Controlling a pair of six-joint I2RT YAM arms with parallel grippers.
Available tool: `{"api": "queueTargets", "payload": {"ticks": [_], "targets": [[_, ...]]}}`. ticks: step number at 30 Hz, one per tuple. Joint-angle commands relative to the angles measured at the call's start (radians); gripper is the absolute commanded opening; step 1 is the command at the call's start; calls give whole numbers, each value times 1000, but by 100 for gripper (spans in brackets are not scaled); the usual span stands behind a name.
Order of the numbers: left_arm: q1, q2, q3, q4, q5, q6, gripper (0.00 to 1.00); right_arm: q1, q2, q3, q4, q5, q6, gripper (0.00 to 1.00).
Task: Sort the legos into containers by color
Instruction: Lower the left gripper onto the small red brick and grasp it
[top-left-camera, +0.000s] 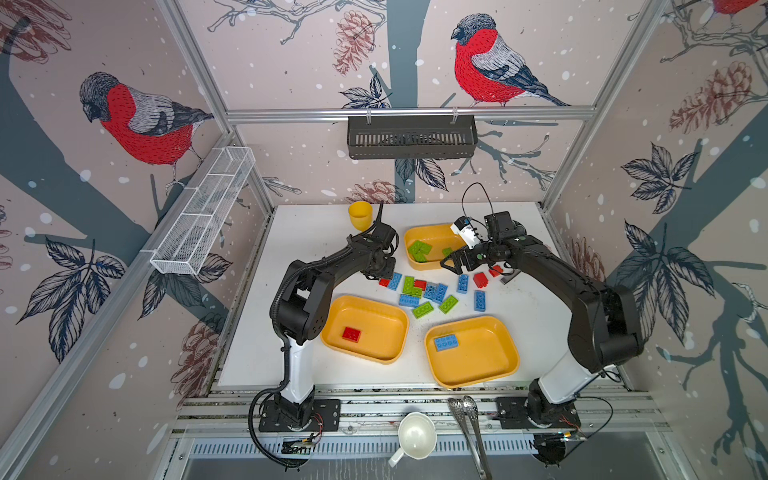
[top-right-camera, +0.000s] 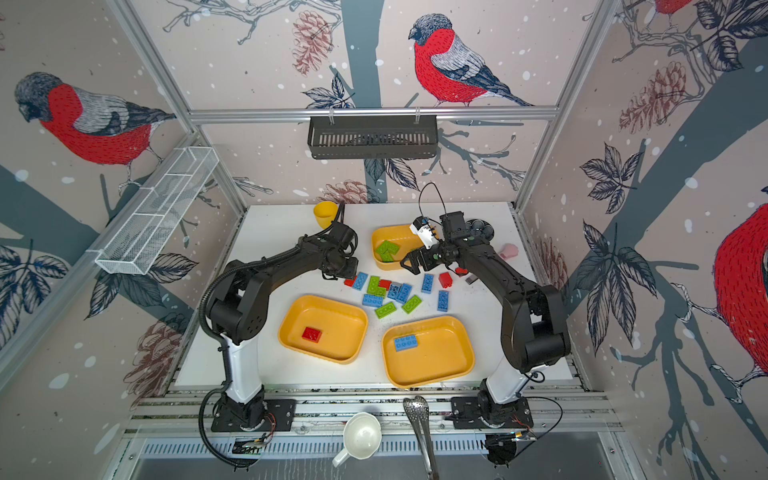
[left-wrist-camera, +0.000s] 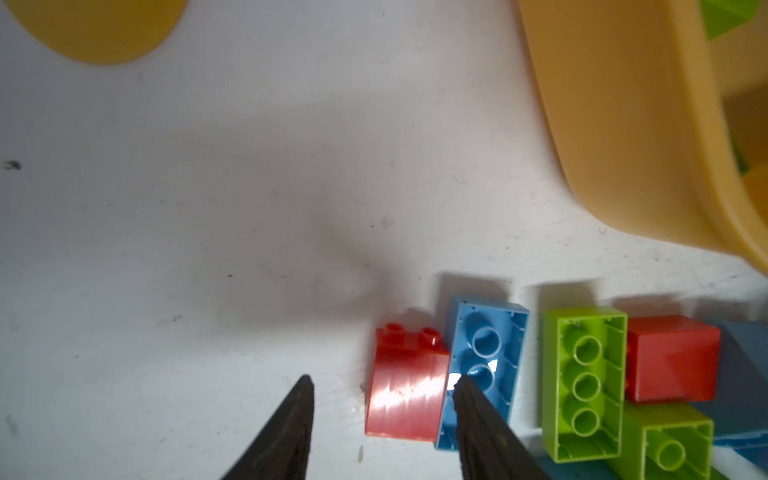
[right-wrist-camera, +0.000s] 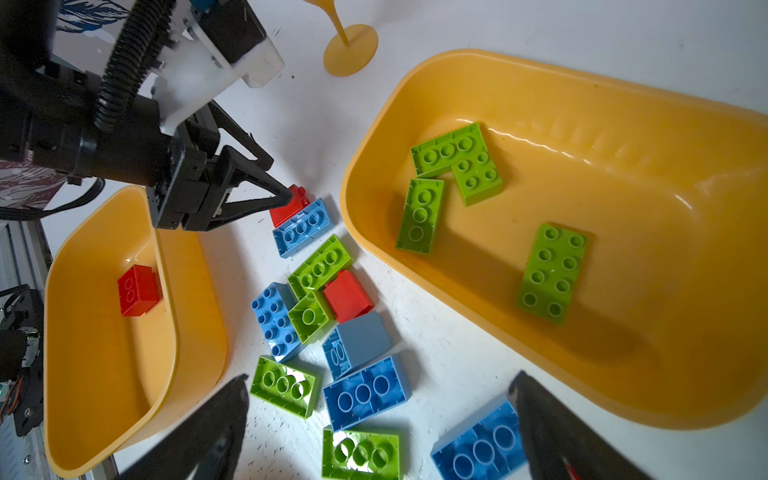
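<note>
White surface (top-left-camera: 291, 249) in a booth papered with bullfinches and pine cones; a yellow goblet (top-left-camera: 360, 214) stands at the back. Stock: three yellow-orange trays and a loose heap of bricks (top-left-camera: 424, 293) between them, red, green and blue mixed, several lying studs-down. Far tray (top-left-camera: 436, 237): green bricks only. Near left tray (top-left-camera: 376, 332): one red brick. Near right tray (top-left-camera: 484, 357): one blue brick. Item in hand's reach: small red brick (left-wrist-camera: 409, 374) at the heap's left edge, tipped on its side and touching an upturned blue brick (left-wrist-camera: 486, 353). Left hand (left-wrist-camera: 383, 380): fingers partly apart and straddling that small red brick, one tip clear of its free face, the other at the seam with the blue neighbour; not clamped, as far as the wrist view shows. Right hand (right-wrist-camera: 380, 378): spread wide, empty, hovering over the heap just beside the far tray. Handling, by judgement: hard moulded plastic, light, rigid, not fragile, with glossy faces likely to slip under a skewed pinch. Best hold is across two flat opposite faces, square and low on the body, avoiding the studs. The inner finger must enter the seam and may nudge the blue brick.
</note>
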Motion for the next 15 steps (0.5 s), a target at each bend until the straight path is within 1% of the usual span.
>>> {"api": "queueTargets", "payload": {"ticks": [1,7,15], "targets": [[0,26,29,15,-20,-26,55,0,1,3,10,-3,-12,99],[-1,69,49,20,-50,-35,55,-1,1,2,14,-1,-10,99],[-19,80,49,12,-24,-30,57,0,19,19,6,-5,-7,99]]}}
